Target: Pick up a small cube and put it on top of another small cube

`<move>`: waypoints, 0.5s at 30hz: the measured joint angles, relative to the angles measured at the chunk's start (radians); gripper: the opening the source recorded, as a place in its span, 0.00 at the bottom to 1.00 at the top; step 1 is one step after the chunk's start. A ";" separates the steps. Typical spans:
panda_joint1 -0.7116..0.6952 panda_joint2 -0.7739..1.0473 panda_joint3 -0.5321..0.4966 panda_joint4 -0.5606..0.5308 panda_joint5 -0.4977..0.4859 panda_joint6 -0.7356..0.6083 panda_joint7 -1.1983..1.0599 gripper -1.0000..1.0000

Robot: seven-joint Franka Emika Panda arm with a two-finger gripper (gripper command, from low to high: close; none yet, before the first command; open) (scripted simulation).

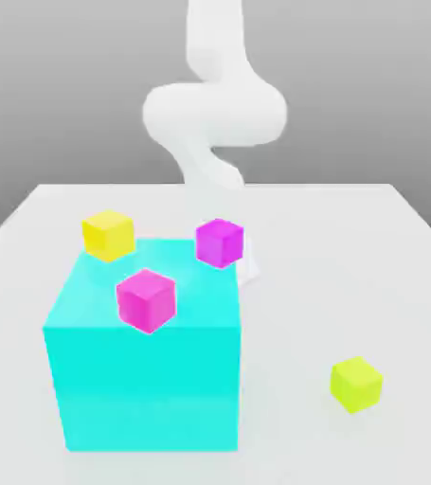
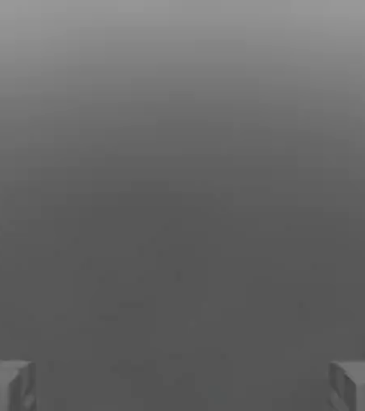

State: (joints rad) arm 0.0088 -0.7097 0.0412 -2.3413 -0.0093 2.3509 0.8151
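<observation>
The small lime yellow-green cube [image 1: 355, 384] rests on the white table [image 1: 351, 246] at the front of the exterior view's right, well apart from everything else. The white arm [image 1: 214, 114] rises at the back, behind the big cyan cube [image 1: 148, 374]. In the hand view my gripper [image 2: 182, 387] is open: its two grey fingertips [image 2: 5, 385] stand far apart with nothing between them, in front of plain grey background.
A golden-yellow small cube [image 1: 108, 234] sits on the cyan cube's back left corner. One magenta cube [image 1: 147, 299] shows over the cyan cube's top face. A second magenta cube [image 1: 220, 242] is at its back edge; whether it rests on or behind it I cannot tell.
</observation>
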 joint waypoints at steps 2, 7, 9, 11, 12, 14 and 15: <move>0.006 0.078 0.037 -0.035 -0.006 0.043 0.012 0.50; 0.029 0.260 0.117 -0.118 -0.032 0.146 0.047 0.50; 0.040 0.333 0.148 -0.151 -0.043 0.187 0.062 0.50; 0.052 0.406 0.177 -0.184 -0.055 0.228 0.077 0.50; 0.059 0.442 0.190 -0.201 -0.061 0.248 0.085 0.50; 0.074 0.515 0.216 -0.234 -0.073 0.289 0.101 0.50; 0.082 0.551 0.228 -0.250 -0.079 0.309 0.109 0.50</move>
State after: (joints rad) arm 0.0908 -0.1584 0.2688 -2.5914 -0.0886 2.6598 0.9238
